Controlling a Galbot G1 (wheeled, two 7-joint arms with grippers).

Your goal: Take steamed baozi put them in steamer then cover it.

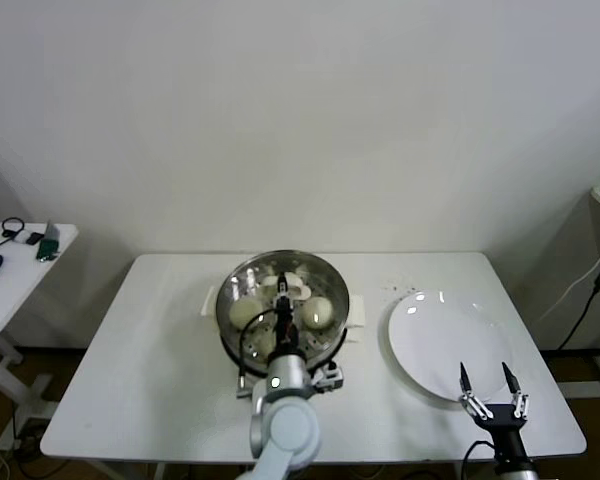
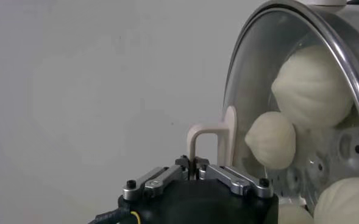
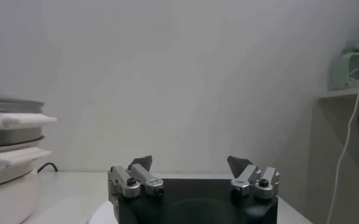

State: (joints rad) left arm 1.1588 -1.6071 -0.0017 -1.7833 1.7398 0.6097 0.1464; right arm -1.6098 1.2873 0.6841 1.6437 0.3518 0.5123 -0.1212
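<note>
While the right tool [image 1: 489, 381] waits spread wide, the left tool [image 2: 195, 165] clamps the cover [image 2: 277, 85] by its handle.

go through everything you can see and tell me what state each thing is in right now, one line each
cover: on the steamer, handle clamped by the left end effector
steamer: covered, holding the buns
steamed baozi: inside the steamer under the glass
white plate: empty
left end effector: shut on the cover's handle
right end effector: open, empty, at the plate's near edge
</note>
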